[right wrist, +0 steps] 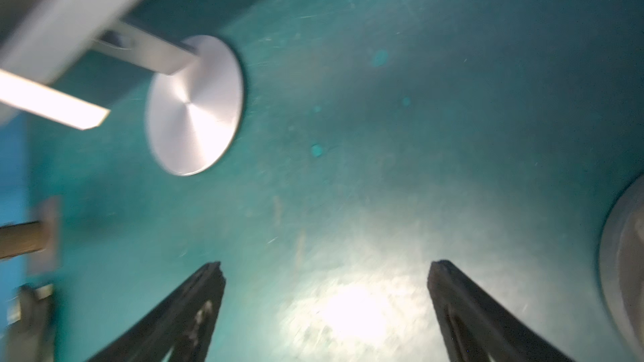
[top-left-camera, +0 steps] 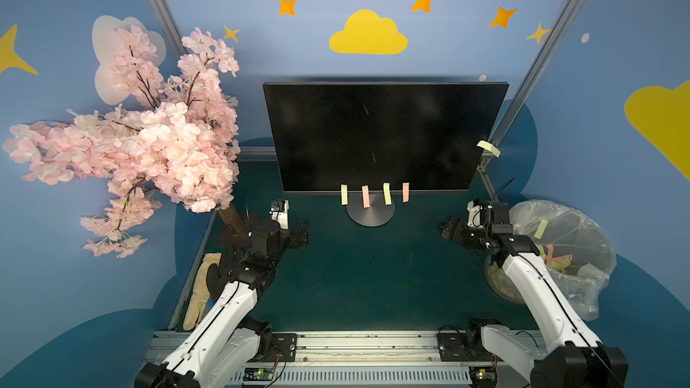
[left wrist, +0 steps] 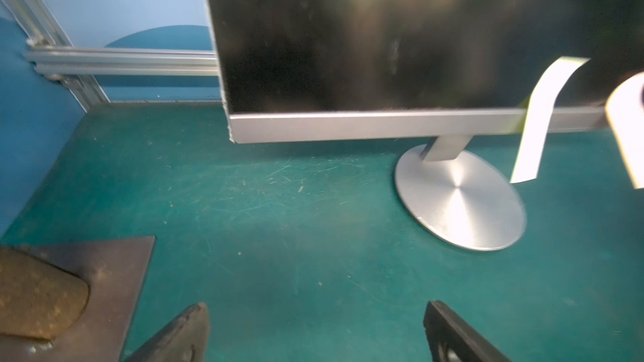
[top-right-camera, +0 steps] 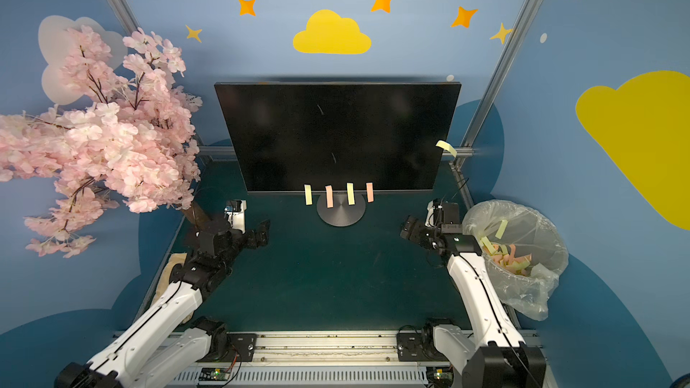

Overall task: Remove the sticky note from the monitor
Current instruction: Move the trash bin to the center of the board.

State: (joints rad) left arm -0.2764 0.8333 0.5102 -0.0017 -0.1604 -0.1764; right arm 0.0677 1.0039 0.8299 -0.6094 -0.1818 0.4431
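A: Where was the monitor seen?
B: The large flat black-screened monitor [top-left-camera: 384,136] [top-right-camera: 336,136] was seen upright on its round grey metal stand base [top-left-camera: 370,216] at the back of the dark green surface [top-left-camera: 373,278].
A: Sticky notes?
B: Four narrow paper sticky notes were logged in a row, hanging off its lower edge: pale yellow [top-left-camera: 344,194], pink [top-left-camera: 365,196], pale yellow [top-left-camera: 387,193], pink [top-left-camera: 406,192]. A fifth note [top-left-camera: 488,148], pale yellow, was stuck at the screen's right edge and curled outward.
A: Jaws?
B: The left jaws were seen spread wide with nothing held, low over the surface, left of the stand base. The right jaws were also seen wide apart and empty, right of the base, just beside the clear-plastic-lined bin [top-left-camera: 582,225]. Loose notes were seen inside it. The right wrist view was blurred.
A: Anything else?
B: A pink artificial blossom tree [top-left-camera: 149,136] was noted at the left.
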